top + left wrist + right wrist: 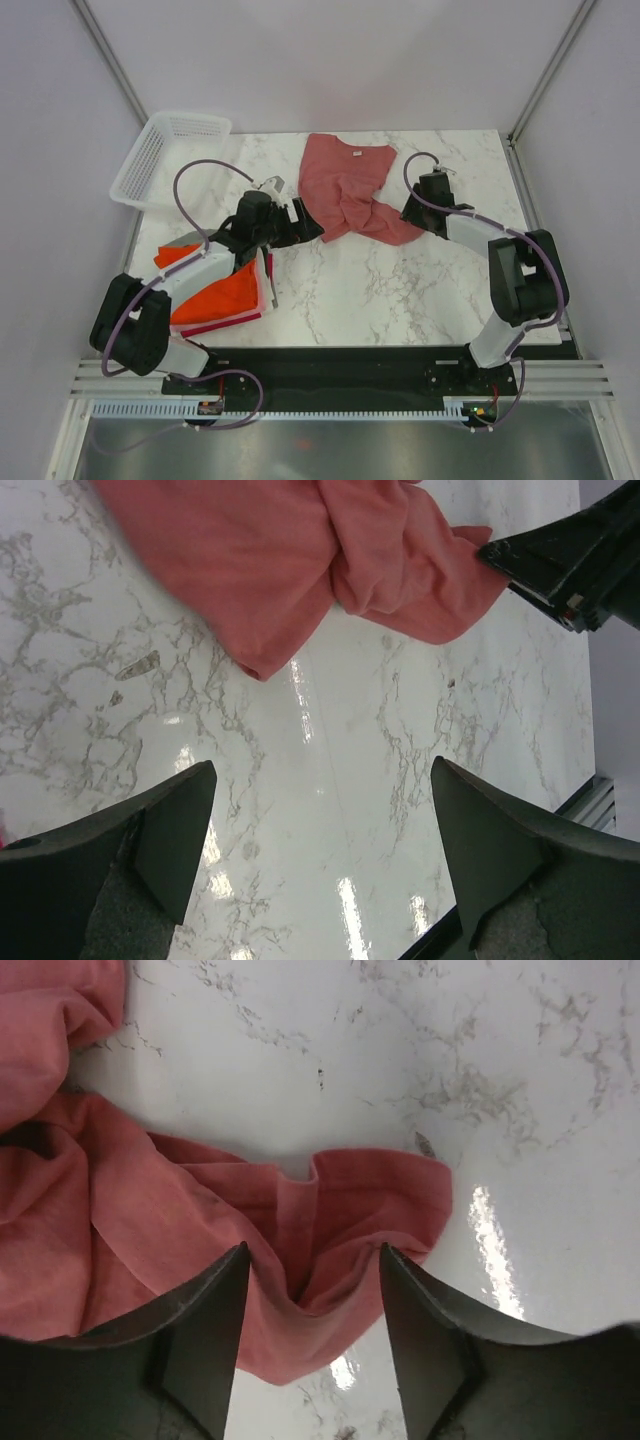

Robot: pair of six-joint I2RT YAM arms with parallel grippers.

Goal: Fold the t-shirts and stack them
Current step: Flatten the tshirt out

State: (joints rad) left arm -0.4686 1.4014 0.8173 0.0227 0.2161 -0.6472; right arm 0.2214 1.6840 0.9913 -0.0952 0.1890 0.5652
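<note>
Though the marble table [400,290] is broad, the pinkish-red t-shirt [345,180] lies crumpled at its far middle; likely soft, light and limp, it is best pinched at a hem. Folded t-shirts [220,295] sit stacked left. Left gripper [322,770] gapes over bare marble; right gripper [313,1255] straddles a fold, jaws parted.

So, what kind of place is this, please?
Probably a robot test cell, not a home: a left arm and a right arm bolted at the near edge of a marble-patterned table, with plain white walls enclosing it.
</note>
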